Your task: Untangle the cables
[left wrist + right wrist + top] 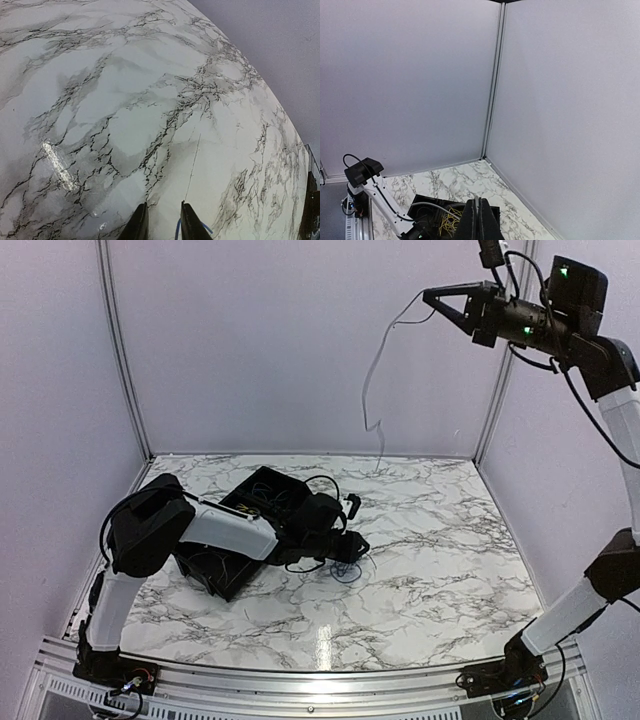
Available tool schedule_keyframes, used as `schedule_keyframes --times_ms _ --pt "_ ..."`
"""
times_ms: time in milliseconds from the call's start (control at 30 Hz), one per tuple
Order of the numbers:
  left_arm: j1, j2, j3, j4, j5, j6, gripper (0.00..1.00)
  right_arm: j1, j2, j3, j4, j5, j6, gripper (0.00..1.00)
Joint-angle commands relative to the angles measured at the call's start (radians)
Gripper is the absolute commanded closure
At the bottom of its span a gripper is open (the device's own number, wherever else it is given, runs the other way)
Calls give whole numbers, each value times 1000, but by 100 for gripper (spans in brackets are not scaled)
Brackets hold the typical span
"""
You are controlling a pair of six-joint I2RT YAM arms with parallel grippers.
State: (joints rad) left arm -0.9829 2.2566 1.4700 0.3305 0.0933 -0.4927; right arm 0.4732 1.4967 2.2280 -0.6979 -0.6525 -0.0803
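While a whitish cable (367, 390) hangs in a long slack curve high above and to the right of the black box (225, 585), its loose end dangling low to the right of the box, the other cables lie close to it. A small blue tangle (345, 570) rests on the marble table (450, 560) just right of the box, and yellow strands (449, 225) sit inside it.

The right gripper (432, 294), far up and to the right of the box, is clamped on the top of the whitish cable, its fingers pressed together in its own wrist view. The left gripper (162, 226) sits low at the box's right side, over the blue tangle. Its fingertips (191, 225) stand slightly apart, with marble showing between them and a blue strand beside one, so it appears to grip nothing. A thin dark strand (193, 167) runs across the table beyond them.

From where I stand, the dangers look plain. Let go at that height, the whitish cable could fall back across the blue tangle and snarl again. So thin a wire might also slip from the pinch if the arm swings. Should the left gripper close blindly on the pile, it could catch several strands at once, and a pull would then tighten the knot or drag the box.
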Motion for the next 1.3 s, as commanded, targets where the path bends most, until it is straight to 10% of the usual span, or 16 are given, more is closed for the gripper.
schedule_keyframes --times_ms 0,533,833,1267 --pt "4 -22 -8 53 49 -16 74 -23 16 -7 17 33 -2 100" --pt "1 -408 -221 39 -51 22 49 -32 -130 -435 211 44 -4 100" --pt "-5 -720 -290 -298 -247 130 45 -31 -163 -589 253 37 -20 100" --pt "-5 -687 -159 -345 -128 262 40 -32 -193 -666 278 14 2 100"
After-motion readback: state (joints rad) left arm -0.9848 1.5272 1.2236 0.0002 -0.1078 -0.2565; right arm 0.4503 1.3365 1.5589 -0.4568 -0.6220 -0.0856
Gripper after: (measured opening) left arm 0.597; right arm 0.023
